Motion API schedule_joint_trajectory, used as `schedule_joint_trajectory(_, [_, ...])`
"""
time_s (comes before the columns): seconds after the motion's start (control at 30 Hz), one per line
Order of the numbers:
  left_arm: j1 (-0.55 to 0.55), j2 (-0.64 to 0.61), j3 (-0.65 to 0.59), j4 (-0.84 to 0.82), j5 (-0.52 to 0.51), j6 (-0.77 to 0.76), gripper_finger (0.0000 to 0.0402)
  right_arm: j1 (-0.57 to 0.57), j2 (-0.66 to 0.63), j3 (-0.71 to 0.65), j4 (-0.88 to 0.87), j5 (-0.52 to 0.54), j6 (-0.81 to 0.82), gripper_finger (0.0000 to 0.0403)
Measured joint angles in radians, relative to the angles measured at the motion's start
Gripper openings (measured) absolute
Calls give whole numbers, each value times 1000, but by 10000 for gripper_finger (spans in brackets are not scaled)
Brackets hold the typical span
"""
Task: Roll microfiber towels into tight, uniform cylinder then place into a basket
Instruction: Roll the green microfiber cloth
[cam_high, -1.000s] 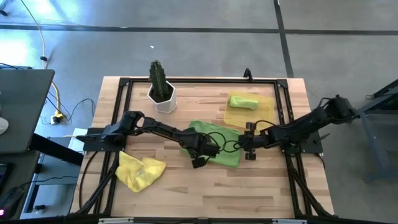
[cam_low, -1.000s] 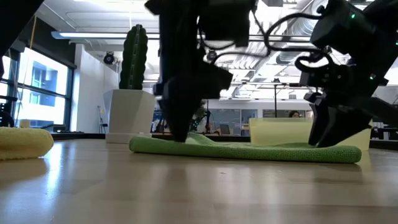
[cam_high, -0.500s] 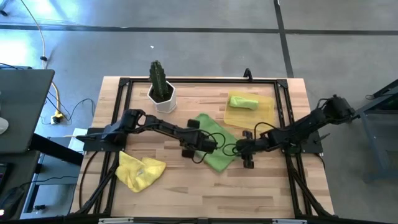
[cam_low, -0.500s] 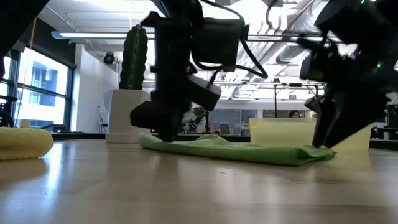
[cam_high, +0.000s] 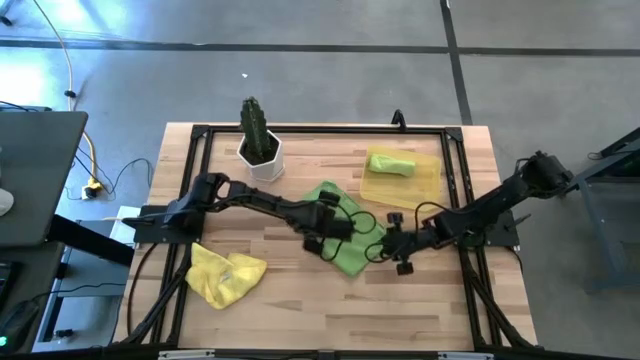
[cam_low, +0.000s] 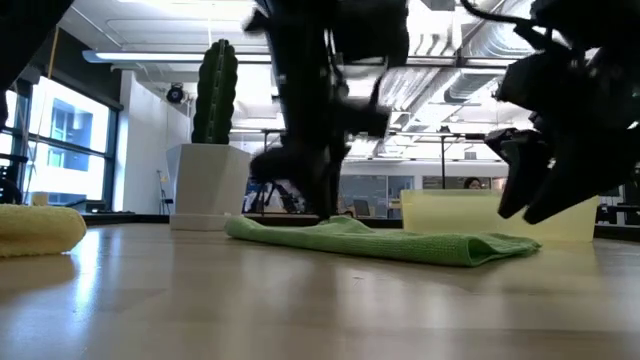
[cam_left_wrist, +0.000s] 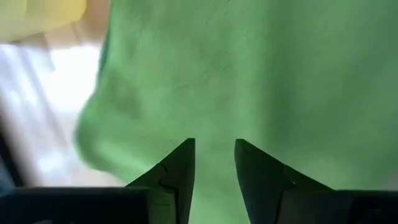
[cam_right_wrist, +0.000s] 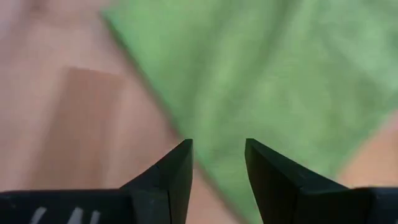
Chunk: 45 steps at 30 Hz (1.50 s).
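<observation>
While both dark arms reach inward over a wooden table (cam_high: 300, 300), the left gripper (cam_high: 322, 228) sits over the near-left part of a lime green towel (cam_high: 345, 245) spread loosely at the table's middle, and the right gripper (cam_high: 400, 247) hangs just off that towel's right edge. From the left gripper, a white pot with a cactus (cam_high: 258, 140) stands well away toward the far left corner, and a crumpled yellow towel (cam_high: 225, 275) lies well apart on the near left. From the right gripper, the translucent yellow basket (cam_high: 425, 180) lies a little beyond, toward the far side, with one rolled green towel (cam_high: 392, 162) already inside it. Each wrist view shows its two fingers parted with a clear gap and nothing between them, so both grippers are open and empty. At table height the right gripper appears lifted just clear of the cloth; whether the left one touches it is hard to tell there. The flat towel is rumpled and skewed rather than square, so a likely risk is a lopsided, loose roll if rolling starts from an uneven edge. Another is a gripper catching only one layer, dragging the cloth across the table instead of turning it.
</observation>
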Motion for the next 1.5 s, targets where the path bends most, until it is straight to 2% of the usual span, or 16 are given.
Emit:
schedule_joint_trajectory(0.13, [-44, -7, 7, 101, 155, -266, 103, -33, -13, 0, -34, 112, -128, 139])
schedule_joint_trajectory(0.3, [-92, 2, -33, 302, 226, -481, 103, -83, 3, 0, -35, 88, -234, 139])
schedule_joint_trajectory(0.37, [-108, 4, -59, 351, 229, -525, 103, -99, 17, 0, -33, 61, -236, 139])
schedule_joint_trajectory(0.57, [-145, 4, -97, 343, 221, -579, 103, -105, 35, 0, -42, 27, -231, 139])
schedule_joint_trajectory(0.73, [-161, -3, -142, 305, 241, -604, 103, -103, 50, 0, -21, -67, -130, 139])
schedule_joint_trajectory(0.83, [-168, -7, -143, 231, 241, -574, 103, -100, 54, 0, 1, -140, -55, 139])
schedule_joint_trajectory(0.93, [-170, -6, -144, 168, 241, -458, 103, -80, 61, 0, 77, -175, -3, 139])
schedule_joint_trajectory(1.13, [-170, -18, -144, 15, 243, -128, 103, -27, 71, 0, 249, -181, -8, 139])
schedule_joint_trajectory(1.23, [-168, -30, -147, -68, 245, -17, 99, -19, 67, 0, 267, -138, -63, 139])
schedule_joint_trajectory(1.37, [-146, -46, -152, -168, 249, -30, 81, -22, 67, 0, 272, -45, -165, 139])
schedule_joint_trajectory(1.5, [-132, -75, -156, -154, 255, -125, 59, -40, 67, 0, 294, -14, -243, 139])
